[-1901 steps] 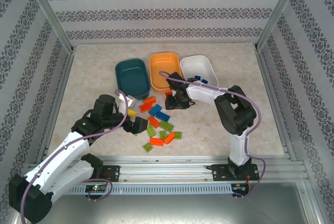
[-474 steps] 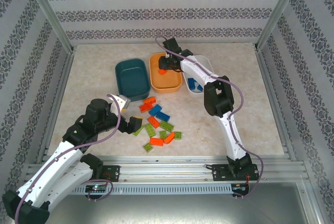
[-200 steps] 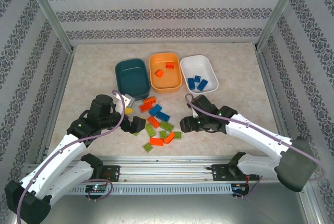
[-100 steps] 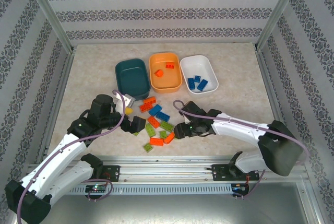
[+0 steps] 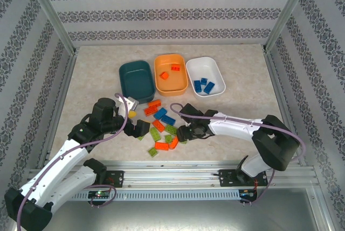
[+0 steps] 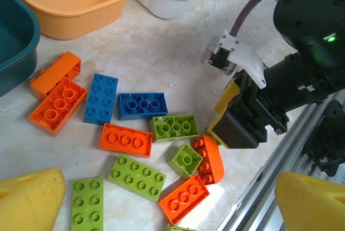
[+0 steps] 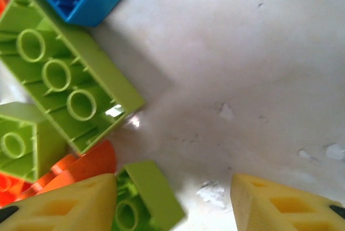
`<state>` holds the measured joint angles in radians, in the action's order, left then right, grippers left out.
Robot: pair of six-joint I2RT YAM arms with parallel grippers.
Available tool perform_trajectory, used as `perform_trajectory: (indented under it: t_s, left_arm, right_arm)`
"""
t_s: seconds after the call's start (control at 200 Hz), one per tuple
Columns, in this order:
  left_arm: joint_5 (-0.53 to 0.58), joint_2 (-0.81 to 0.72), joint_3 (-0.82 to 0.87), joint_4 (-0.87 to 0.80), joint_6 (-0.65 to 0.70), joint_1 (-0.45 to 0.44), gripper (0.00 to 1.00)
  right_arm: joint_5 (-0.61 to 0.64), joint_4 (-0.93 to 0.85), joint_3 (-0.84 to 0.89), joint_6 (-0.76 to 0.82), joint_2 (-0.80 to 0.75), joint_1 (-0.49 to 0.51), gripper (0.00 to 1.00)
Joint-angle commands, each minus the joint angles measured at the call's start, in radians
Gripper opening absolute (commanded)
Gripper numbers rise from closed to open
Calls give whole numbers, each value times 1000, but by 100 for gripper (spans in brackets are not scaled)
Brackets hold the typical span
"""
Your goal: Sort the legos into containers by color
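The right pincer (image 5: 183, 134) is down at the right edge of the pile (image 5: 164, 126), released; its 2 yellow fingers (image 7: 70, 204) stand apart with mostly bare surface (image 7: 226, 53) between them and nothing clamped. The piece it is after looks to be the small green lego (image 7: 145, 196). This lies inside the gap but hard over to 1 side, touching or almost touching that finger and well apart from the other. Its long axis runs on a slant across the gap, neither square to the fingers nor in line with them; it seems tipped up on an edge, though the close view leaves that unsure. Just beyond it sit an orange lego (image 7: 89, 166) and a long green lego (image 7: 64, 80), so a closing pinch may catch or shove them.

The left pincer (image 5: 140, 128) hangs wide open and empty over the pile's left side; the right arm is plainly nearer. Orange pieces lie in the orange tub (image 5: 172, 84) and blue ones in the white tub (image 5: 202, 68); green would likely go to the teal tub (image 5: 136, 83), behind and left of the pile.
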<state>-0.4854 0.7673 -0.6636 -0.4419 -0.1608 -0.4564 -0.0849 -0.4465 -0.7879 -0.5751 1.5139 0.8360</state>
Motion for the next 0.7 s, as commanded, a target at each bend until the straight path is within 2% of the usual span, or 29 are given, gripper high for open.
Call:
perform_trajectory:
  t_s: [0.0, 0.2, 0.33, 0.495, 0.694]
  left_arm:
    - [13, -15, -9, -8, 17, -1, 100]
    - [12, -26, -7, -4, 16, -1, 100]
    - [13, -28, -8, -4, 16, -1, 100]
    - [16, -30, -7, -6, 15, -1, 100]
    - [20, -29, -7, -8, 15, -1, 100]
  right_arm:
    - [134, -96, -20, -14, -5, 6, 55]
    - [219, -182, -1, -21, -138, -26, 53]
    - [146, -137, 27, -41, -212, -27, 65]
    - [24, -75, 52, -52, -193, -19, 74]
    - [16, -87, 42, -48, -124, 27, 73]
